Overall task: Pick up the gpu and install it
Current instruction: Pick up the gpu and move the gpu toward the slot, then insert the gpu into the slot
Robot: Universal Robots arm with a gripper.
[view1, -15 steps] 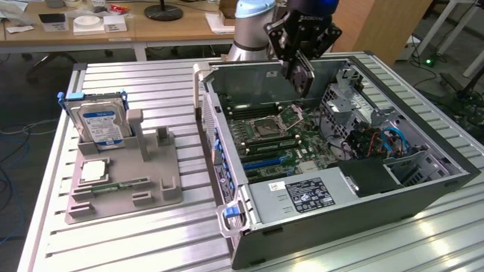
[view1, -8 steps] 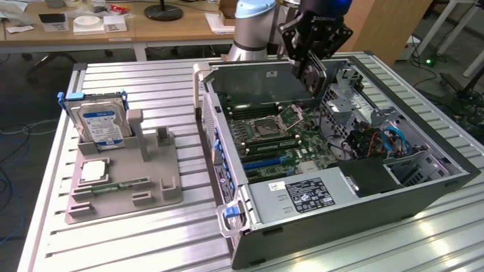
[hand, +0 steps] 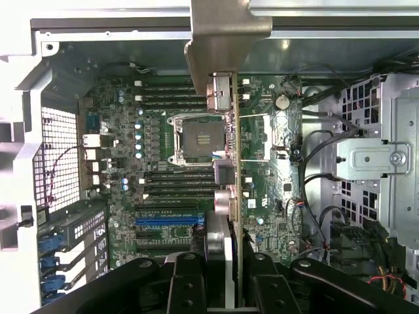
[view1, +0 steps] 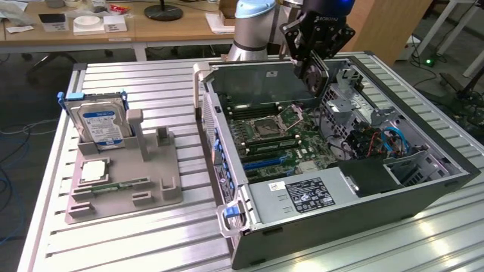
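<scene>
The gpu [view1: 318, 76] is a thin dark card hanging edge-down over the back of the open computer case [view1: 423, 187], with my gripper [view1: 315, 63] shut on it. In the wrist view the gpu [hand: 236, 190] shows edge-on between my gripper [hand: 229, 278] fingers, and its silver end bracket [hand: 226, 39] points at the case's rear wall. The card hangs above the motherboard [hand: 157, 131], in line with the empty CPU socket [hand: 196, 139] and off to one side of the blue slot [hand: 167, 221]. It is clear of the board.
On the exterior view's left a grey fixture [view1: 151, 195] holds a silver hard drive [view1: 102, 122], a CPU chip [view1: 94, 170] and a green memory stick [view1: 121, 186]. Inside the case are a power supply [view1: 302, 195], cables [view1: 378, 141] and a drive cage [hand: 370, 160].
</scene>
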